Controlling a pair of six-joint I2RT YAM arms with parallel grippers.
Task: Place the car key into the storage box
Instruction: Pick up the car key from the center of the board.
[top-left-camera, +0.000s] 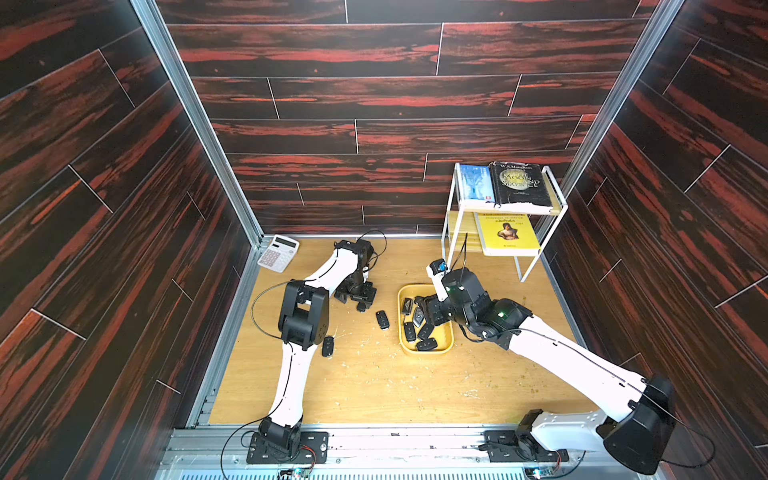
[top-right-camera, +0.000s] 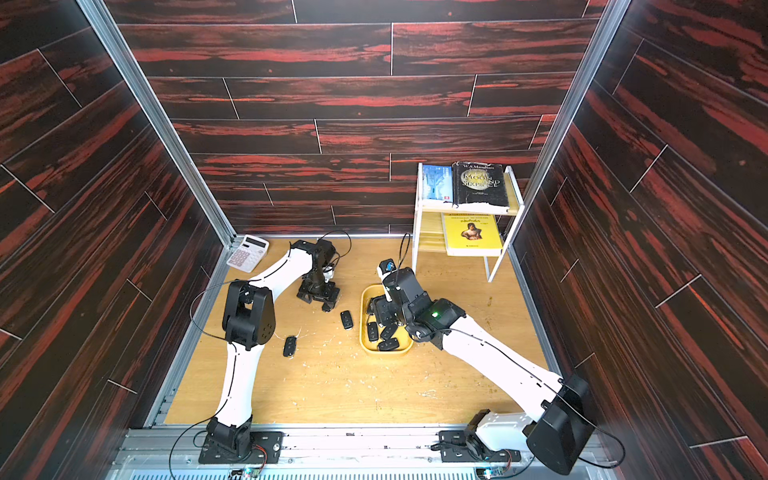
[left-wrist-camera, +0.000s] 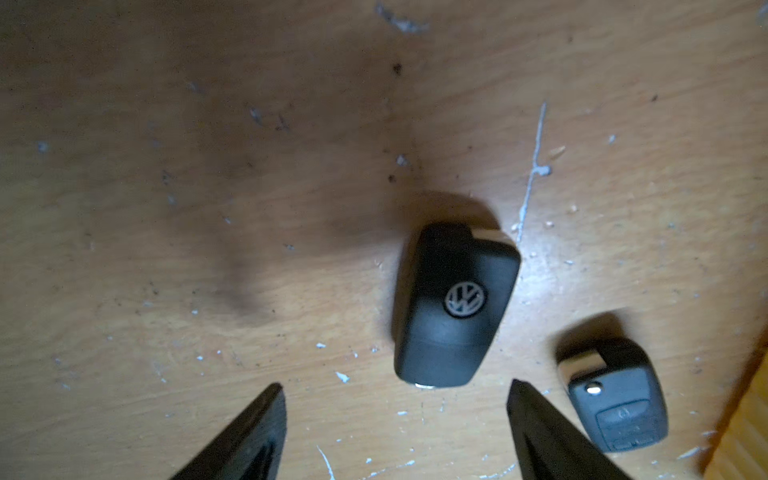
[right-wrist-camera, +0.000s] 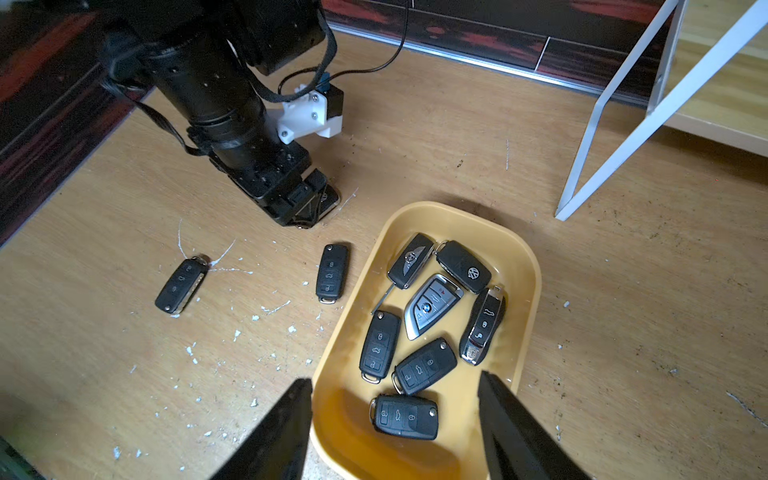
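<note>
left claw (left-wrist-camera: 397, 390) is hanging low over the bench (top-left-camera: 395, 386) w/ its fingers (left-wrist-camera: 257, 432) spread apart, gripping nothing. the car key (left-wrist-camera: 453, 299), black w/ a round vw badge facing up, is lying flat on the bench just past the fingertips, in line w/ the gap btwn them. no pad is touching it in the left wrist view. in both top views it is peeking out from under that claw, apart from the storage box (right-wrist-camera: 415, 457) and to the box's left.

a second key (top-left-camera: 382, 320), buttons up, is lying btwn the left claw and the box, near the rim but not touching it. a third key (top-left-camera: 328, 346) is sitting further off, beside the left arm's elbow.

right claw (right-wrist-camera: 395, 380) is hovering over the near end of the box, jaws wide apart & empty. seven keys (right-wrist-camera: 432, 305) are lying inside the box, some touching each other.

a calculator (top-left-camera: 277, 253) is resting in the far left corner. a white rack (right-wrist-camera: 665, 109) w/ books is standing at the far right.
</note>
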